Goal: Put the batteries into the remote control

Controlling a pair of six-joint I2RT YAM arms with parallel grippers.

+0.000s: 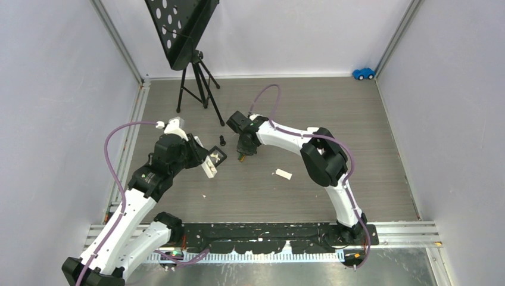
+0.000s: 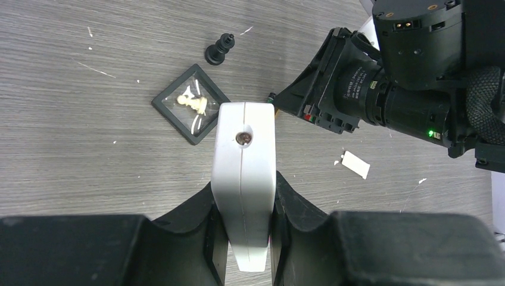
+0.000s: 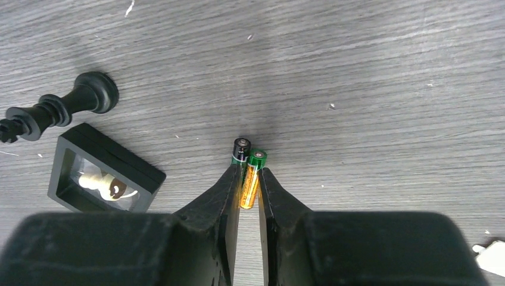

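Grey wood-grain table (image 1: 357, 131), white walls round it. Orange-green battery (image 3: 251, 183) is down at table level, pinched between the fingers of the right gripper (image 3: 250, 171). Its long axis runs along the fingers, green end away from the wrist. Can't tell if it's off the surface yet. Black-capped battery (image 3: 241, 148) is just beside it at one fingertip, not gripped. Remote (image 2: 244, 155) is clamped in the left gripper (image 2: 245, 187), far end pointing roughly toward the near table edge. From the held battery the remote lies to the robot's left, near, with the small black tray (image 1: 218, 156) just beside it. Likely next: right arm carries the battery left and lines its axis up with the slot. Battery bay not visible here, so can't confirm it's open
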